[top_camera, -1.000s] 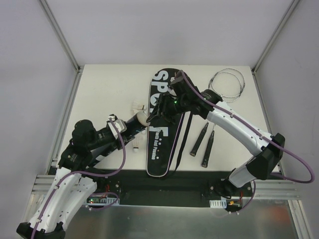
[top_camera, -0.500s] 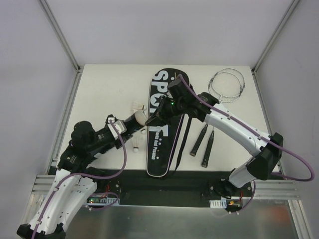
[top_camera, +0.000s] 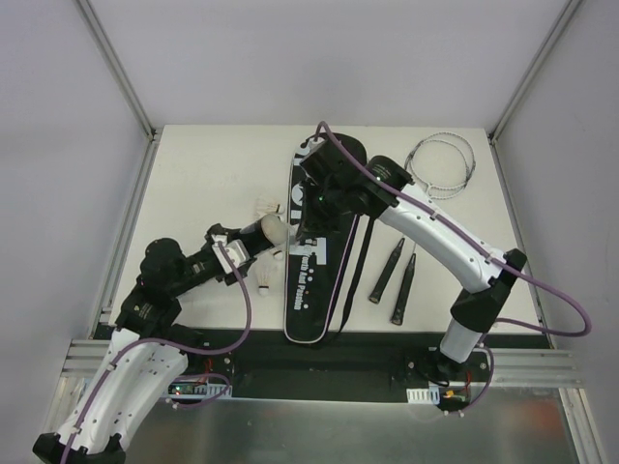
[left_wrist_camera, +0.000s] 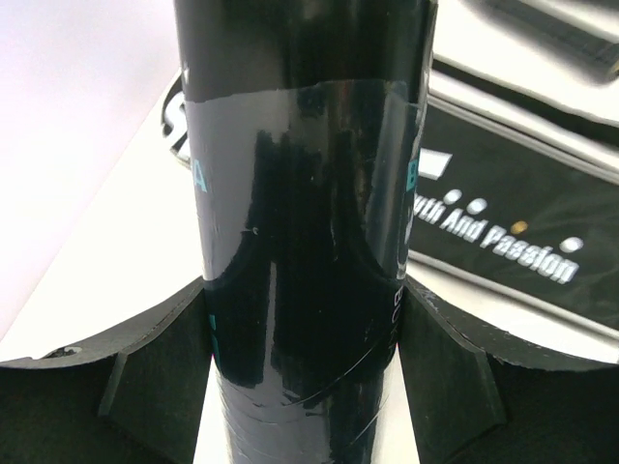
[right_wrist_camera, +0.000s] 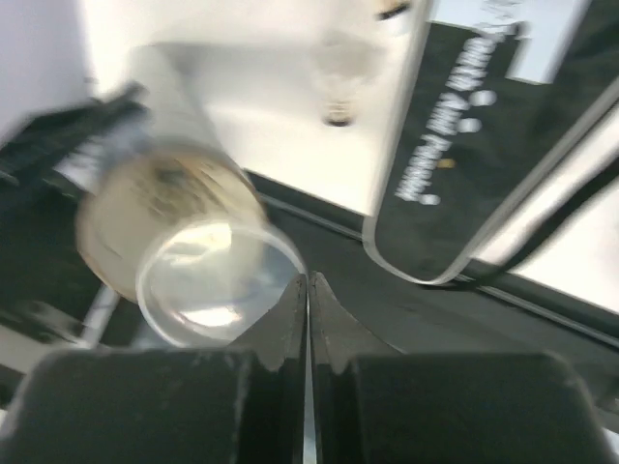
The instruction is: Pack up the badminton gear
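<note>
The left hand (left_wrist_camera: 305,348) grasps the black tube (left_wrist_camera: 305,145), its arm stretched forward. The right hand (right_wrist_camera: 308,290) hangs over the bag (top_camera: 311,280), clenched, fingers pressed together.

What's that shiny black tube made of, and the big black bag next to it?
The black tube looks like smooth plastic or glossy-wrapped cardboard. Streaks of light reflect off it, but I can't be sure which it is. The black bag looks like soft matte cloth, maybe nylon. Its surface is dull, with pale edging and white printed letters.

Bright even light, glare on tube (left_wrist_camera: 300,242), right wrist view blurred
</note>
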Available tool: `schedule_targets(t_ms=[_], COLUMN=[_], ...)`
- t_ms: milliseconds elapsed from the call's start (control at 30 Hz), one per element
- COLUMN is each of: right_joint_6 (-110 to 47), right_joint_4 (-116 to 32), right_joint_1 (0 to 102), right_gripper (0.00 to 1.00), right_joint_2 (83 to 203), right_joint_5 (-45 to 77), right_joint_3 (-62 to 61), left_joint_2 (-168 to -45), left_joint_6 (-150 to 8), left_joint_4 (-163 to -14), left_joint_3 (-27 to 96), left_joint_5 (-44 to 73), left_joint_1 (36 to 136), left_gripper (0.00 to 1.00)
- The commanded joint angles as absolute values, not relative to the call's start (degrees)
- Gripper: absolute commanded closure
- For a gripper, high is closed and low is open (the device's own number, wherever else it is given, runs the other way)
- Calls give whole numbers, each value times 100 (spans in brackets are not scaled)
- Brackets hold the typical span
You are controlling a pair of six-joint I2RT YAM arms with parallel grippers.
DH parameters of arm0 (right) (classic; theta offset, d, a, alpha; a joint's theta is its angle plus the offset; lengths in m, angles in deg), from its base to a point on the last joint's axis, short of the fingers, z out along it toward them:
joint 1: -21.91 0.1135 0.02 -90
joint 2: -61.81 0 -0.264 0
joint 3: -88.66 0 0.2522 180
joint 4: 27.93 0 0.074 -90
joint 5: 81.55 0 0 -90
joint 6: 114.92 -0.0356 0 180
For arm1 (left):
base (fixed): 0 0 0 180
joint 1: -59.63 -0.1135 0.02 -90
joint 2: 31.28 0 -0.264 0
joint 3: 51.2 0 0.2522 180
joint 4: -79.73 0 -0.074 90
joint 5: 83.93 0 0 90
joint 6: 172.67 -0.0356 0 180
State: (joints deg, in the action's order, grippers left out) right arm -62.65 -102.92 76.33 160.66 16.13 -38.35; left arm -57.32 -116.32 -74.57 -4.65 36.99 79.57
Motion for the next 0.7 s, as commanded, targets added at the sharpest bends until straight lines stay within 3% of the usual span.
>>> schedule_targets(t_ms=[0, 167, 333, 500, 533, 667], right_joint_6=[-4540, -4373, -4732, -4882, -4969, -4865], right_joint_4=[-12815, -12810, -11316, -10852, -10657, -10085], right_joint_1=[7877, 7817, 6948, 5227, 4858, 2629], right_gripper=[100, 100, 100, 100, 100, 100], right_joint_2=[16183, 15982, 15086, 13990, 13786, 13117], right_joint_5=[-304, -861, 604, 545, 790, 600], right_joint_3=[-4340, -4165, -2849, -1224, -411, 975], left_joint_2=[-5668, -5668, -5677, -5729, -5773, -5923], left_joint_6=[-11932, -11853, -11608, -10906, -10791, -10141], left_joint_4=[-7579, -7579, -7579, -7570, -7561, -7544], left_joint_3=[-554, -519, -501, -369, -334, -98], left_joint_5=[3217, 3182, 3077, 2883, 2875, 2760], left_joint_1=[7896, 7896, 7896, 7896, 7896, 7896], left_gripper=[100, 100, 100, 100, 100, 100])
